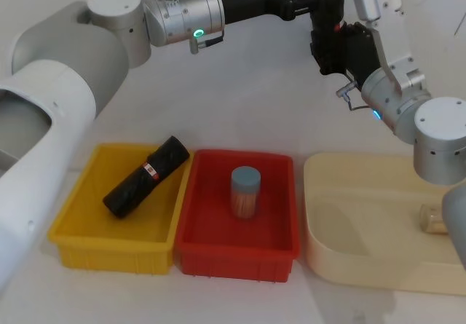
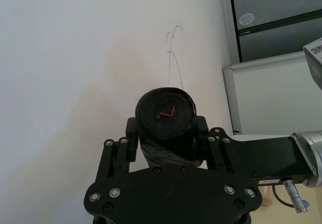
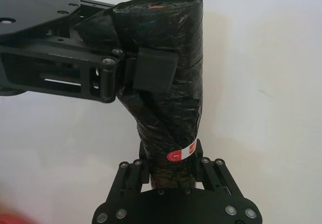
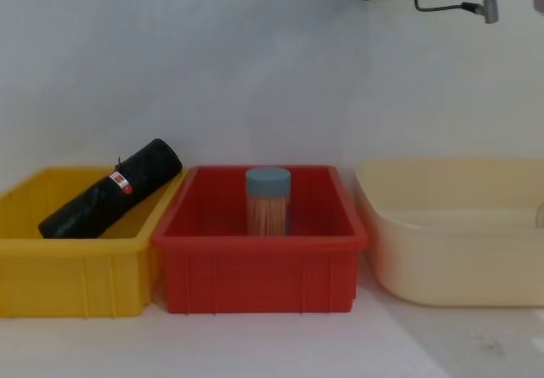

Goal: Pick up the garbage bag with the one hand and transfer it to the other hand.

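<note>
- pickup looks done: the garbage bag (image 3: 168, 90) is up in the air above the counter, mid-handoff
- left claw (image 3: 132, 78) is clamped on the upper part of the roll
- right claw (image 3: 171, 176) is closed around the end by the label, so only the left's release is left

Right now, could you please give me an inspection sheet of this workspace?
Surface: pale table, three bins in a row.
Job's things: garbage bag held upright in the air between both grippers.
Clutter: second black roll in yellow bin; blue-lidded jar in red bin; cream tub.
Grippers: left gripper shut on the bag's upper part; right gripper shut on its lower end.
Cables: short ones on the arms.
Surroundings: white wall.
</note>
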### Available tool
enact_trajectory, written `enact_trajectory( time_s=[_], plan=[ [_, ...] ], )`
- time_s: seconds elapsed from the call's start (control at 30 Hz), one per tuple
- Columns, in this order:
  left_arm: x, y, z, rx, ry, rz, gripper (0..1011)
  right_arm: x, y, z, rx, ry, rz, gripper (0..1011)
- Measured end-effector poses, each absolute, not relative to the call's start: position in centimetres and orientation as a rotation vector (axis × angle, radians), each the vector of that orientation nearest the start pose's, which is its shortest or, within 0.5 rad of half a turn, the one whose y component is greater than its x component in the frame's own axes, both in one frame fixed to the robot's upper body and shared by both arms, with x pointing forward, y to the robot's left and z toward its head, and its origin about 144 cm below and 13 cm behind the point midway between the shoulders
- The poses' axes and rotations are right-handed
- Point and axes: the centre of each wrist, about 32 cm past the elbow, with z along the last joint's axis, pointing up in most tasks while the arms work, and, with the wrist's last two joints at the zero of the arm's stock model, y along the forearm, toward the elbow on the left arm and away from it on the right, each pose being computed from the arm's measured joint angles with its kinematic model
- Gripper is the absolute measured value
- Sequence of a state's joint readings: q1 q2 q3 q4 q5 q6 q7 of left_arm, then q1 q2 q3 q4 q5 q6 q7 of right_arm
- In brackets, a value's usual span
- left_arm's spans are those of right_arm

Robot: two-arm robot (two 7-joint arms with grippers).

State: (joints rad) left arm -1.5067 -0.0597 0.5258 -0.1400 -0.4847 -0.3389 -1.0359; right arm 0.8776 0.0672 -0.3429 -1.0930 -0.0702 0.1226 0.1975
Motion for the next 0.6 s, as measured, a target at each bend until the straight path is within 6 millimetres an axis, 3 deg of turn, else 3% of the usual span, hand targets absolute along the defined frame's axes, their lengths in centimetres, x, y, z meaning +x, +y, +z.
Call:
enact_trajectory(
  time_s=[0.43, 0.6],
  plan=[
    [73.6, 16.8, 144.5, -0.095, -0.389, 0.395, 1001, 65.1, -16.6, 136.3, -0.107, -0.455, -1.201, 467],
    [73.6, 16.8, 144.5, -0.095, -0.389, 0.395, 1001, 64.9, -17.2, 136.4, -0.11, -0.447, -1.245, 467]
  ],
)
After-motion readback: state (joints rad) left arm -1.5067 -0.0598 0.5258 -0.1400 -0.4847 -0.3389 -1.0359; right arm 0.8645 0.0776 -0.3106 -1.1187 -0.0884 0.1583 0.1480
